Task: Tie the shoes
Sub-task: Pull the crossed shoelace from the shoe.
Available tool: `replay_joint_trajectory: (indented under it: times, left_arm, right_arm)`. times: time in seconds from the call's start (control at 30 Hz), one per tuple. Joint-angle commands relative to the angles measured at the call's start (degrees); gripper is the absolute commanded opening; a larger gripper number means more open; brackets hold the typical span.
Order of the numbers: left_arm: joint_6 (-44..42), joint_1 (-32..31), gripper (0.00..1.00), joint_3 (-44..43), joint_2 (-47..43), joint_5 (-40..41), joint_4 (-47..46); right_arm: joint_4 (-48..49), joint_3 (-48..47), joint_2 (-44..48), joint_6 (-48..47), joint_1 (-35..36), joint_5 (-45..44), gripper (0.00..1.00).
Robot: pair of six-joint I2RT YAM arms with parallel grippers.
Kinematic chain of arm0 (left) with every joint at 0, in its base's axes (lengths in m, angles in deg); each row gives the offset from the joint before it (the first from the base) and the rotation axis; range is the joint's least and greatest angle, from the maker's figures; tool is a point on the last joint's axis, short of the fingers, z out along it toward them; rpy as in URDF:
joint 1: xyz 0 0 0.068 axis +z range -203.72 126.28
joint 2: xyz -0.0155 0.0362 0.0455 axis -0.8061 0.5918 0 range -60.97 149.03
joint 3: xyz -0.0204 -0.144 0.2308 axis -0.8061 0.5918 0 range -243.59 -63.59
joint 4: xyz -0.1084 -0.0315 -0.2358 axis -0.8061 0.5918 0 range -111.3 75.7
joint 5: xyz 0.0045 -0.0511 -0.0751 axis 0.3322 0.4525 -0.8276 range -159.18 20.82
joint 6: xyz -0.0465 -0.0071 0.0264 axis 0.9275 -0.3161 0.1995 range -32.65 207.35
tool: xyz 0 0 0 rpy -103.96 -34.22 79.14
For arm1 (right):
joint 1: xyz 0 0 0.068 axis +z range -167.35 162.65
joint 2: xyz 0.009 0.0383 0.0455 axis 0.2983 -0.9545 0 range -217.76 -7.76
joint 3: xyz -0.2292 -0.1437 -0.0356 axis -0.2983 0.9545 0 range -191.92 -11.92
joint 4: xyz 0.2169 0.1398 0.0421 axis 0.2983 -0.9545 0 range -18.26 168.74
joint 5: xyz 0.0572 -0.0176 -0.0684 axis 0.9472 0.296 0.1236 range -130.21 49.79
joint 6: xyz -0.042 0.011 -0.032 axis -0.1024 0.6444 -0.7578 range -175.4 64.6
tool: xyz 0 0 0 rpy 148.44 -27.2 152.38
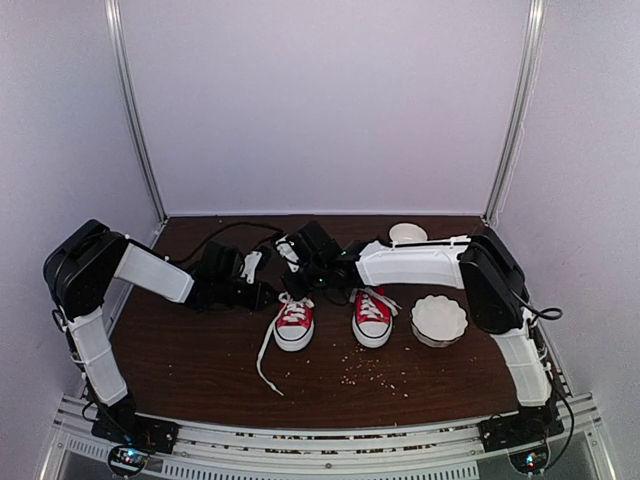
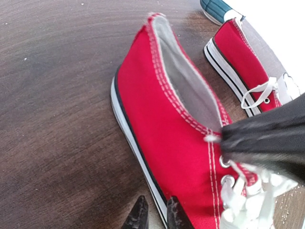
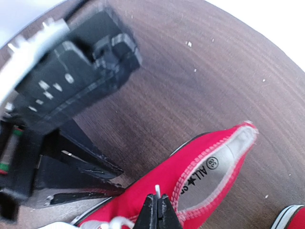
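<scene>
Shoes (image 1: 294, 322) stand well apart from table (image 1: 200, 365) edges, bowl (image 1: 438, 318) just beside.

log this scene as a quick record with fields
shoes: left sneaker, right sneaker, red, side by side, toes toward arm bases
lace: left sneaker's lace trails loose on table
left pincer: low by left sneaker's sole, grip unclear
right pincer: shut at left sneaker's rim, white sliver at tips
other: fluted white bowl, small white dish, crumbs
</scene>
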Motion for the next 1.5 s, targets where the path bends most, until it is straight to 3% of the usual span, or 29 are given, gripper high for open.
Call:
replay_joint_trajectory:
  times: [0.0,0.3,0.53,0.67,0.9,1.1,1.47]
  left_arm:
    - [-1.4,0.2,0.15,0.1,-2.1,-0.4,-1.2]
    - [-1.9,0.2,0.15,0.3,-2.1,-2.7,-2.7]
    - [-3.5,-0.3,0.16,0.5,-3.0,-3.9,-3.4]
    - [-4.2,-0.8,0.18,0.2,-2.8,-4.9,-3.6]
    - [-6.9,-1.9,0.22,-0.8,-3.1,-5.8,-1.8]
    - [-8.2,-1.9,0.24,-1.4,-3.0,-5.6,-0.4]
    - [-7.7,-1.9,0.24,-0.9,-3.5,-3.6,-0.4]
  right_arm:
    - [7.4,2.8,5.8,0.6,-1.1,0.5,0.00]
    - [12.6,7.7,8.8,3.0,-2.0,3.1,0.00]
    - [25.0,16.9,11.3,12.6,-5.8,18.1,0.00]
    - [27.6,18.1,10.6,15.0,-6.8,21.8,0.00]
    - [27.9,21.3,13.3,15.7,-7.9,20.3,0.14]
    - [24.4,20.6,14.3,13.6,-9.0,19.1,0.17]
    - [6.8,3.4,2.2,10.3,-8.4,21.9,0.34]
